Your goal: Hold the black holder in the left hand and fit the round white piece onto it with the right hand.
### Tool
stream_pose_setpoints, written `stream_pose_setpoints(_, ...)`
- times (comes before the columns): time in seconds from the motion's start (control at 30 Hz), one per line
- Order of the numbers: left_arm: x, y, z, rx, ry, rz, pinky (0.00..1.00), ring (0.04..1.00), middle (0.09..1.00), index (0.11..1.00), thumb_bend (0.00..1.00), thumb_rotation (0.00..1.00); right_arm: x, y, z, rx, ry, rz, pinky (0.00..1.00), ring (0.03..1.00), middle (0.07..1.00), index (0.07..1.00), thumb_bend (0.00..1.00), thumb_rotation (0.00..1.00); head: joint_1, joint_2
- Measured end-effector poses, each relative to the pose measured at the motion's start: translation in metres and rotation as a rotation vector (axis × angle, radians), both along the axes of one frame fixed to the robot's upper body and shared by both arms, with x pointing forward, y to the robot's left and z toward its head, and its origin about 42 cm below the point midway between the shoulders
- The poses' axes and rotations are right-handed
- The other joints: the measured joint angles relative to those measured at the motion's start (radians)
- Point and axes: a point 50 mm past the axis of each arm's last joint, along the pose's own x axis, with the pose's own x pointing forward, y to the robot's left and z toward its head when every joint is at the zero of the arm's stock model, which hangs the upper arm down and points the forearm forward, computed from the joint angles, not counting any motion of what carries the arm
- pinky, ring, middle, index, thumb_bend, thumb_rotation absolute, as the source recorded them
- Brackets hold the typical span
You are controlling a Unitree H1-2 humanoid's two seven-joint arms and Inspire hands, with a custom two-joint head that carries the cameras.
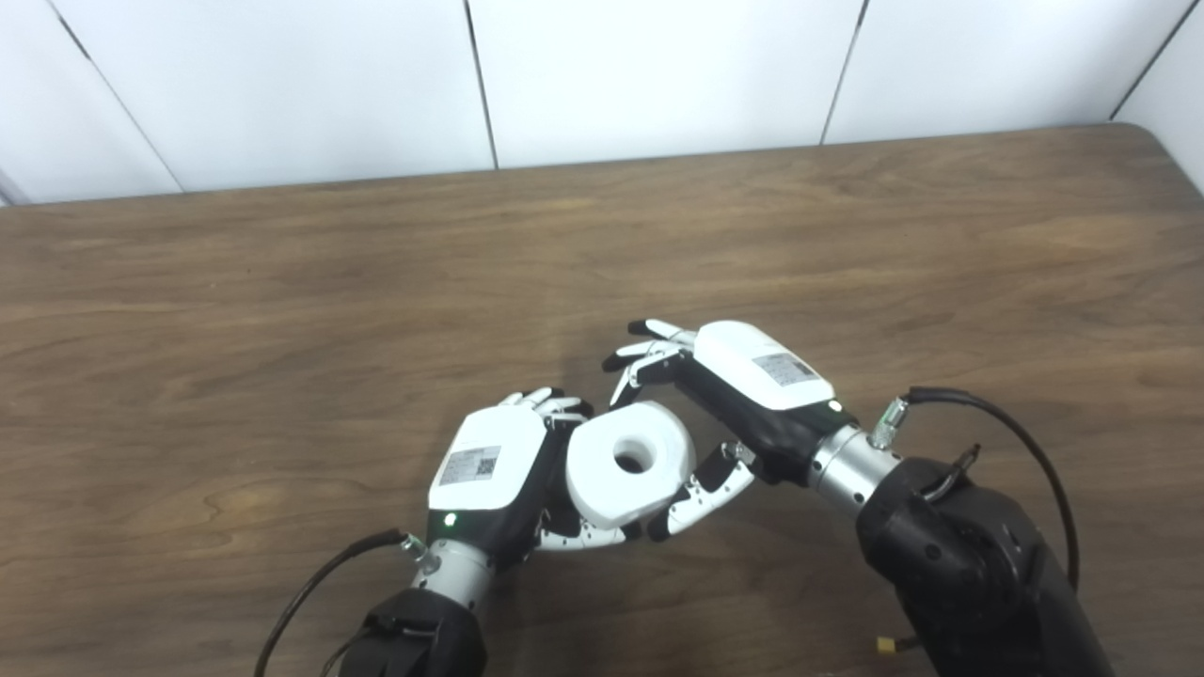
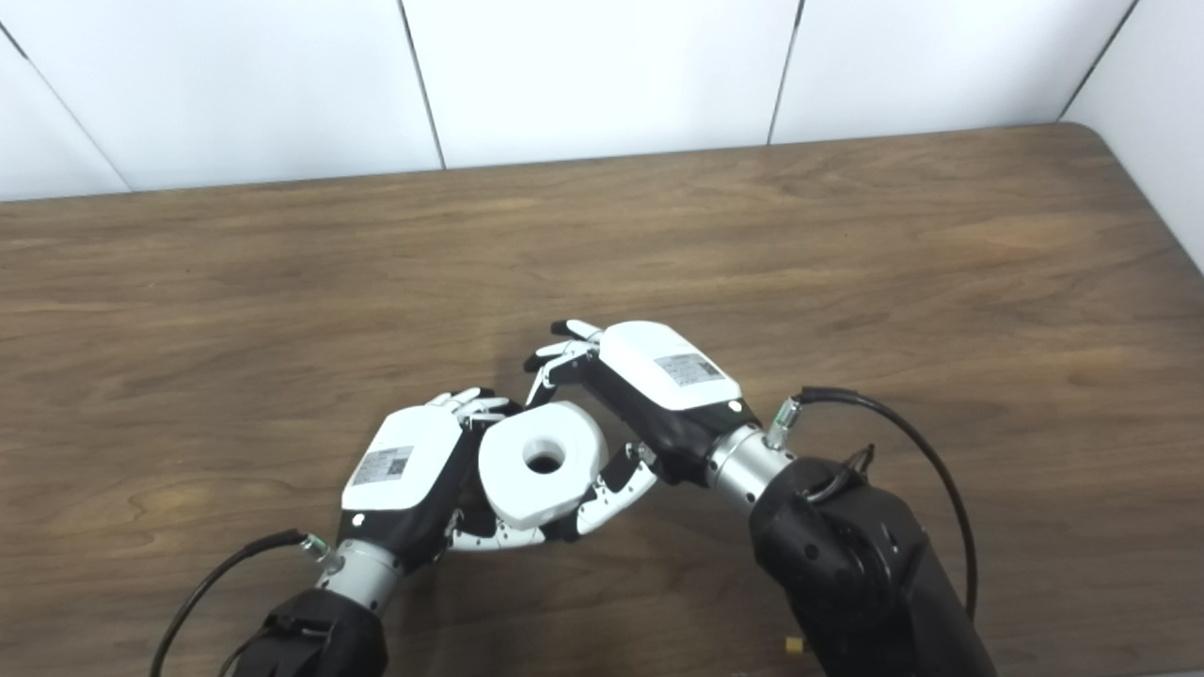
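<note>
White wall panels with dark seams stand behind your table point(image 1: 847, 244), a brown wood-grain surface with a rounded far right corner. Near its front middle, your two hands meet around the round white piece point(image 1: 628, 463).

You see the piece as a thick, smooth, matte white ring with rounded edges and a round hole through its centre. Its flat face and the hole turn up toward your cameras, tilted a little toward the right, so its axis runs nearly upright.

Your left hand point(image 1: 494, 480) comes in from the lower left, its glossy white back shell with a label facing up and a green light near the wrist. Its fingers point(image 2: 499, 538) curl beneath and around the left side of the ring. You can make out something dark between that palm and the ring, but you cannot tell whether it is the black holder.

Your right hand point(image 2: 649, 395) reaches in from the right. Its upper fingers stretch beyond the ring's far edge, apart from one another, while its thumb is at the ring's lower right, but you cannot tell whether it grips the piece.
</note>
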Motion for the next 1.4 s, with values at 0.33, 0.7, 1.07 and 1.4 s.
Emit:
stream_pose_setpoints(0.33, 0.0004, -0.0008, 0.0004, 0.001, -0.003, -0.001, 0.9, 0.894, 0.806, 0.489, 0.52, 0.05, -0.0002, -0.0006, 0.0019, -0.021, -0.013, -0.008, 0.92, 0.94, 0.825, 0.493, 0.52, 0.17, 0.0, 0.002)
stream_pose_setpoints(0.7, 0.0016, -0.0039, 0.0014, 0.01, -0.012, -0.006, 0.89, 0.887, 0.803, 0.488, 0.52, 0.05, 0.0007, -0.0023, -0.0002, -0.063, -0.017, -0.007, 0.91, 0.944, 0.88, 0.735, 0.85, 0.41, -0.002, 0.0)
stream_pose_setpoints(1.07, 0.0037, -0.0079, 0.0017, 0.015, -0.016, -0.017, 0.89, 0.885, 0.803, 0.489, 0.51, 0.05, 0.0021, -0.0058, -0.0037, -0.107, -0.016, -0.002, 0.92, 0.967, 0.943, 0.809, 0.97, 0.42, -0.003, -0.003)
stream_pose_setpoints(1.4, 0.0049, -0.009, 0.0019, 0.02, -0.012, -0.017, 0.89, 0.886, 0.8, 0.489, 0.51, 0.05, 0.0034, -0.0083, -0.0039, -0.113, -0.024, 0.007, 0.94, 0.978, 0.95, 0.837, 1.0, 0.45, -0.008, -0.005)
